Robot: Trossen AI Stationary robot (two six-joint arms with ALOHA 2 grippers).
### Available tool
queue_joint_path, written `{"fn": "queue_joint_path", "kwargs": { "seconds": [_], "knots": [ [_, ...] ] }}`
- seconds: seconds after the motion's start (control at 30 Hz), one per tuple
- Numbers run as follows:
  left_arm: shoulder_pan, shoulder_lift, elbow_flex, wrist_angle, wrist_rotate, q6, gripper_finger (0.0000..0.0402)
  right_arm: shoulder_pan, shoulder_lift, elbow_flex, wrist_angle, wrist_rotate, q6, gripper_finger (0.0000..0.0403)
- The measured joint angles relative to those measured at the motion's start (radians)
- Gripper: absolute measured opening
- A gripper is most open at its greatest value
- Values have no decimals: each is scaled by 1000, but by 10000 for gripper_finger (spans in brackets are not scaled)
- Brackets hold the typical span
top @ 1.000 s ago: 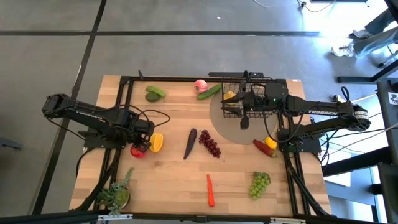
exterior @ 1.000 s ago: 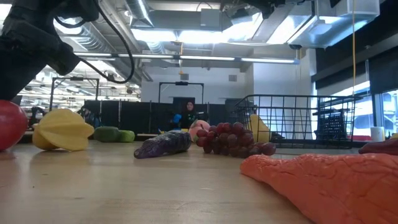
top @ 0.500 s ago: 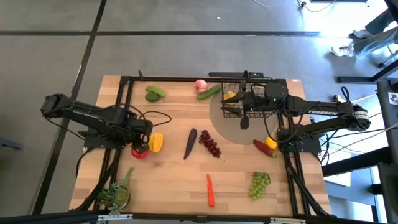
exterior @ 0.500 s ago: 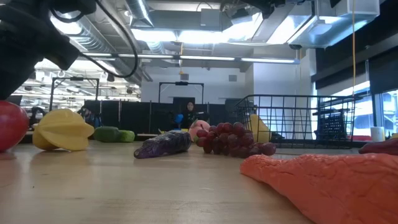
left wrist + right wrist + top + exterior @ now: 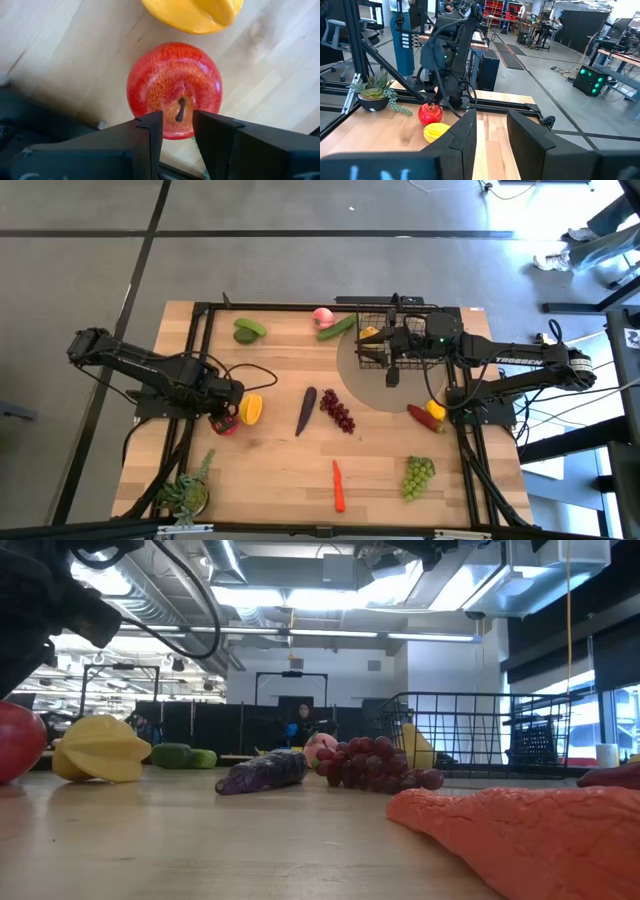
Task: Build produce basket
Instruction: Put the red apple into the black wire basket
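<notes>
Red apple (image 5: 174,90) under left tool (image 5: 176,131), yellow star fruit (image 5: 192,14) beside

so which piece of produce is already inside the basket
The yellow fruit inside the black wire basket at the table's far right; every other piece lies on the wood.

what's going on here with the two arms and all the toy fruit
The left gripper hovers right over a round red apple beside a yellow ridged star fruit, fingers narrowly apart, nothing held. The right gripper waits over the black wire-mesh basket, which holds one yellow fruit. The purple eggplant, dark grapes and orange carrot lie on the wooden table.
</notes>
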State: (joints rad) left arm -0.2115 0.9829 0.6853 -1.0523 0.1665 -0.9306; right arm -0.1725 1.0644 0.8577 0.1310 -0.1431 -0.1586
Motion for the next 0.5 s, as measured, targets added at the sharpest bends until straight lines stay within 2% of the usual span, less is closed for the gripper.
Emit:
{"fn": "queue_joint_path", "kwargs": {
  "seconds": [0.5],
  "knots": [
    [1,13,0,18,-19,-2,96,0,0,0,2,19,0,112]
  ]
}}
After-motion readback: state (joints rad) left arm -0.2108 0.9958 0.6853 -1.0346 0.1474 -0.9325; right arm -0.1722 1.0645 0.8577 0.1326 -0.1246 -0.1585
